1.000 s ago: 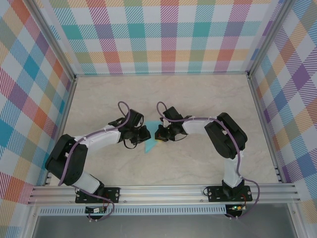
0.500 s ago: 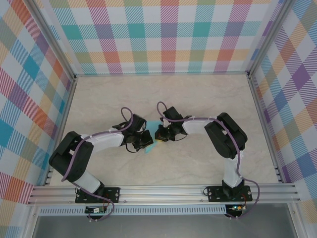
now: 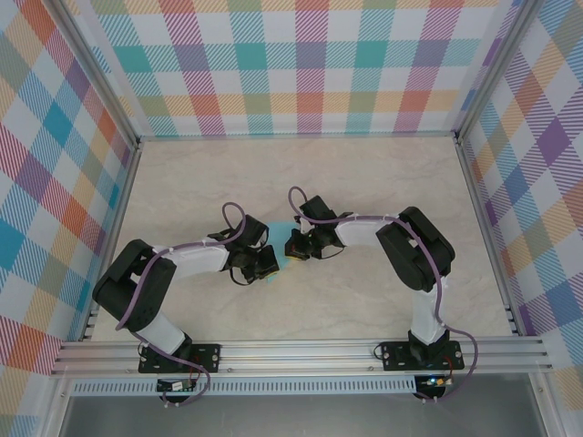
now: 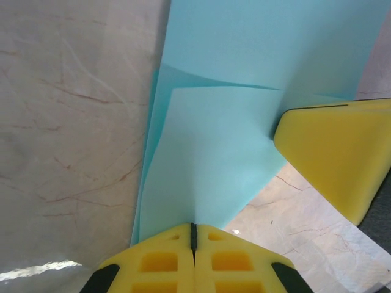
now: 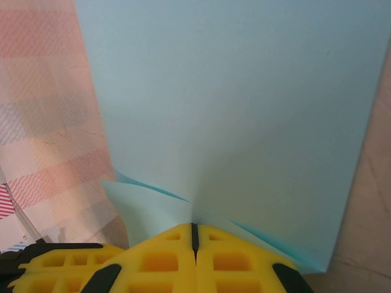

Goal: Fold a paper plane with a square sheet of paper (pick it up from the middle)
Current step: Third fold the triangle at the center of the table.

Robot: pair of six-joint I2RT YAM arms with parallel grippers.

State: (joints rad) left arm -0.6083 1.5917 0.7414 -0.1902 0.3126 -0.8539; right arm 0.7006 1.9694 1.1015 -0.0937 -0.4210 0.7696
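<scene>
The turquoise sheet of paper (image 3: pixel 280 267) is held up between my two grippers at the table's middle. It is folded into overlapping layers (image 4: pixel 232 122) with a crease. My left gripper (image 4: pixel 193 226) is shut on one edge of it. My right gripper (image 5: pixel 194 226) is shut on another edge, and the paper (image 5: pixel 232 110) rises in front of it. From above, the left gripper (image 3: pixel 270 263) and right gripper (image 3: pixel 290 247) nearly touch and hide most of the paper. Its outline is hidden, so I cannot tell whether it has a paper plane's shape.
The marble-patterned table (image 3: pixel 364 182) is walled by checked panels (image 3: pixel 301 64) at the back and both sides. An aluminium rail (image 3: pixel 301 350) runs along the near edge. The right gripper's yellow finger (image 4: pixel 336 152) shows close by in the left wrist view.
My left arm has moved down and slightly toward the near edge and its jaws have closed on the paper. The paper's lower tip is now mostly covered. The right arm has stayed still.
</scene>
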